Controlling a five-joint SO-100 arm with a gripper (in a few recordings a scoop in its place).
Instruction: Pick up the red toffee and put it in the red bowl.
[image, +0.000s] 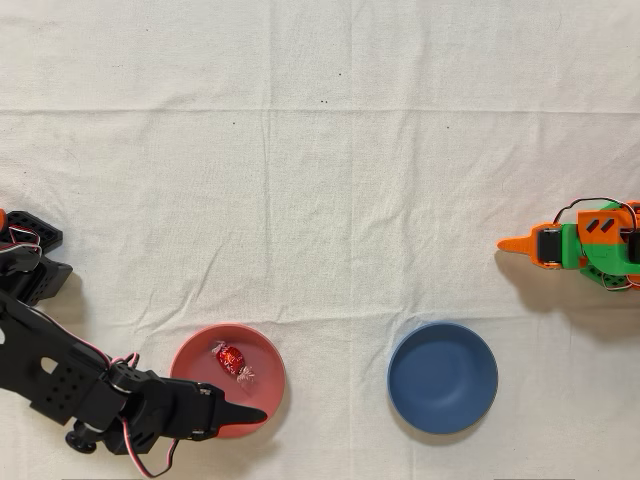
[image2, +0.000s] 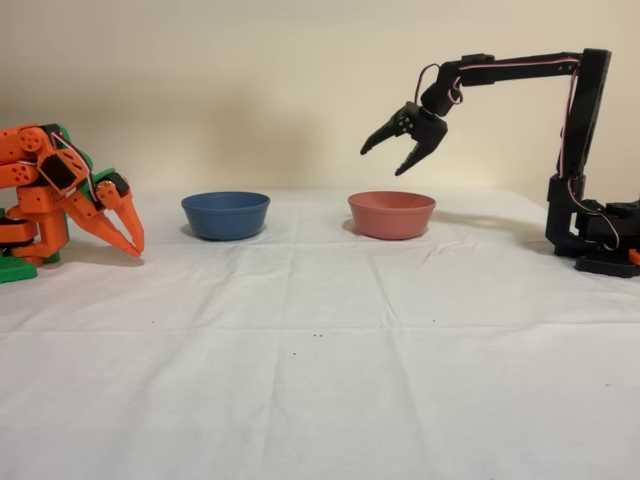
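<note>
From my station I read the red toffee (image: 229, 358) lying inside the red bowl (image: 262, 352), a little off its middle toward the rim nearest the top of the overhead view. That puts the job at or near done, in my judgement. The end effector (image2: 393, 157) hangs above the bowl with its fingers spread and nothing between them; in the fixed view there is clear air between its tips and the rim.

What worries me now is the way out. If I lower the arm while swinging it back, a finger could catch the rim and tip or drag the light plastic bowl across the white cloth on the desk (image: 320, 150), spilling the sweet. The blue bowl (image: 442, 377) stands well apart, and the idle orange arm (image: 585, 245) is farther off again.
</note>
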